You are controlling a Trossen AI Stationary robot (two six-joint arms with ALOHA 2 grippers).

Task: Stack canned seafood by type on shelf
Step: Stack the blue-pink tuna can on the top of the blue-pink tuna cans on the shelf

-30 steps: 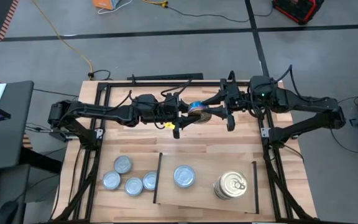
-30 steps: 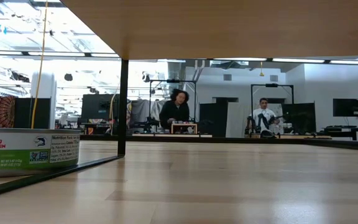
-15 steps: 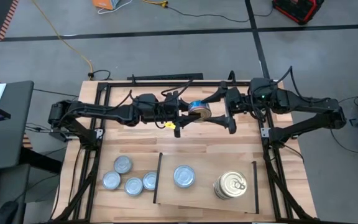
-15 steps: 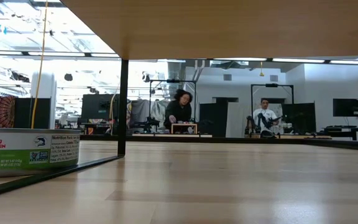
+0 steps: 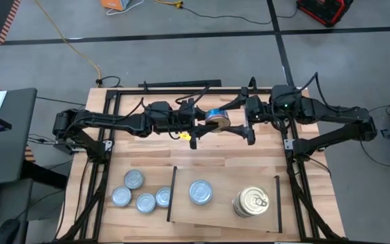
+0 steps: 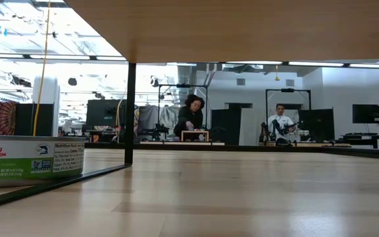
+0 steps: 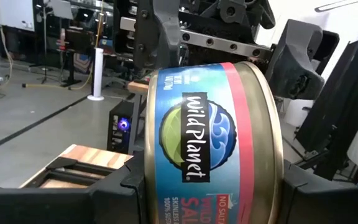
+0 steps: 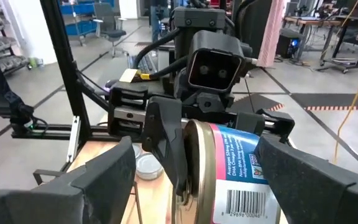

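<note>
both arms are up over the far part of the table, meeting in the middle, with one tin (image 5: 216, 117) hanging in the air between them. the left gripper (image 5: 207, 125) is clamped on that tin, its fingers (image 7: 328, 193) pressed against the two flat faces, so the blue and red label wraps round between them and the tin stands on edge. the right gripper (image 5: 239, 120) sits just beside it with its jaws spread wide, one finger (image 8: 104, 171) on each side of the tin and neither one touching it. down on the near part of the table lies the shelf (image 5: 222, 215), a pale board with a black strip along each short side. on it sits a single silvery-blue tin (image 5: 200, 192) towards its left half, and a gold-lidded stack (image 5: 250, 202) towards its right half; how many tins are in that stack i cannot tell from above. off the shelf, just left of its left strip, four more silvery tins (image 5: 141, 192) lie in a loose cluster on the striped tabletop (image 5: 147, 149), close together. from table height a tin with a green and white label (image 6: 31, 161) shows at the left edge. far back in the room two people (image 6: 189, 118) are at benches.
</note>
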